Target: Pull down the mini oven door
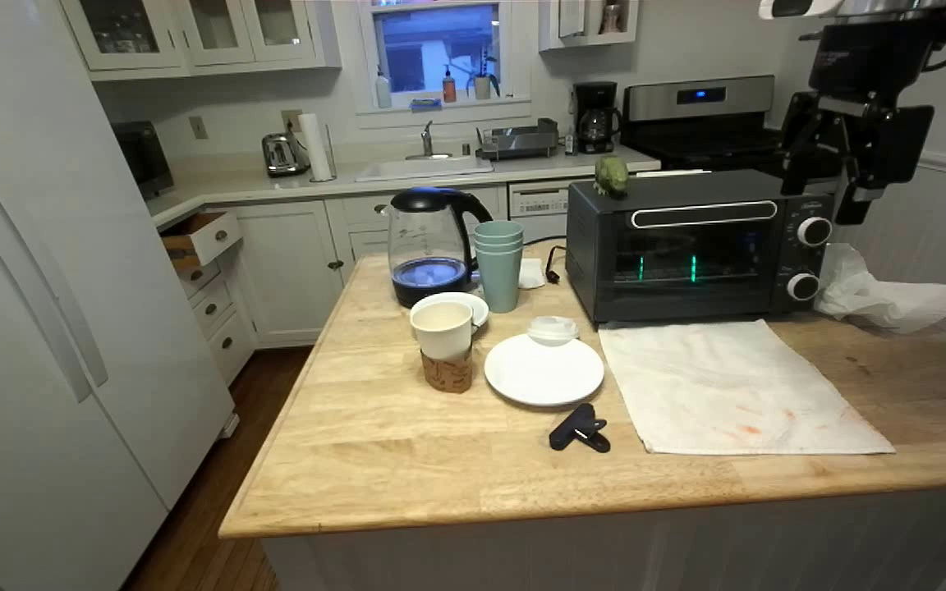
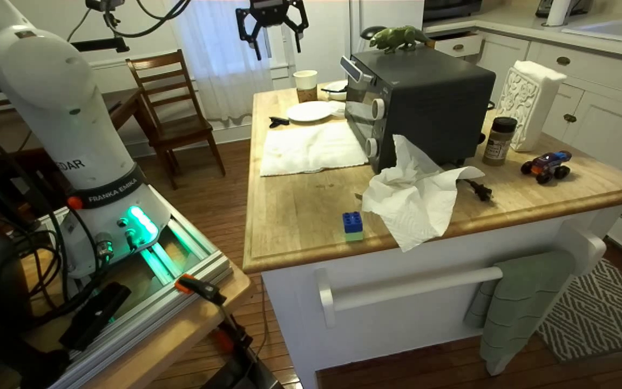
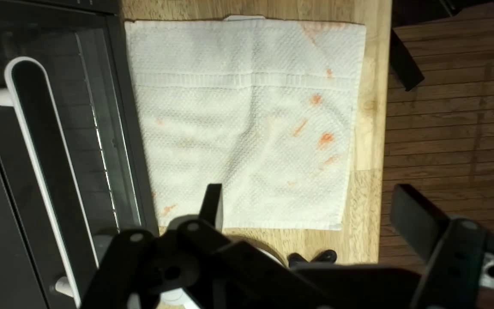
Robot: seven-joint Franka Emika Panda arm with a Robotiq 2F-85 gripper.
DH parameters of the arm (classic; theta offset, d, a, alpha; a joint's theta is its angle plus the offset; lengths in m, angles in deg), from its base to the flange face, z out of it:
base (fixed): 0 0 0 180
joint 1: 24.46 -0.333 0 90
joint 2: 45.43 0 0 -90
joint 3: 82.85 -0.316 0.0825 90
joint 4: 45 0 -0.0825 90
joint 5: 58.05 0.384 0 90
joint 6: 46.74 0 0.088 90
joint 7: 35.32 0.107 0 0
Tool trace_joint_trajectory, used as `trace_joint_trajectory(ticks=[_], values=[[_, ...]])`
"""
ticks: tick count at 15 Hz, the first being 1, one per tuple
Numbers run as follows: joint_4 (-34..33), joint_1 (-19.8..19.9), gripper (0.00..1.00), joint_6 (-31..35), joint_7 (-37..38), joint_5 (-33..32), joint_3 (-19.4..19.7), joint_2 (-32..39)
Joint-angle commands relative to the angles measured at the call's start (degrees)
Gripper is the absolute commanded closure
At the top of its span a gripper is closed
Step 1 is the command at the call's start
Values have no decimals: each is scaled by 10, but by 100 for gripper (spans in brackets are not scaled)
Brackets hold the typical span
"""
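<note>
The black mini oven stands on the wooden island, and it also shows in an exterior view. Its dark glass door is shut and upright. The door's pale-edged bar handle runs along the top of the door. In the wrist view the handle lies at the left, left of both fingers. My gripper is open with nothing between its fingers, above the white towel and the island's edge. In both exterior views the gripper hangs in the air, apart from the handle.
A white towel lies before the oven. A green dinosaur toy stands on top of it. A plate, black clip, paper cup and kettle are beside it. Crumpled paper and blocks lie at its knob side.
</note>
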Motion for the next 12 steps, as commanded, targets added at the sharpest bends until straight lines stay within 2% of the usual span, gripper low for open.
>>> trace_joint_trajectory(ticks=[1,2,10,11,12], values=[[-28,32,0,41,-28,-13,-7,59],[-5,31,0,25,-16,4,-17,26],[-6,37,0,29,-17,4,-24,33],[-12,32,0,44,-38,24,-13,43],[-16,37,0,53,-41,15,-12,52]])
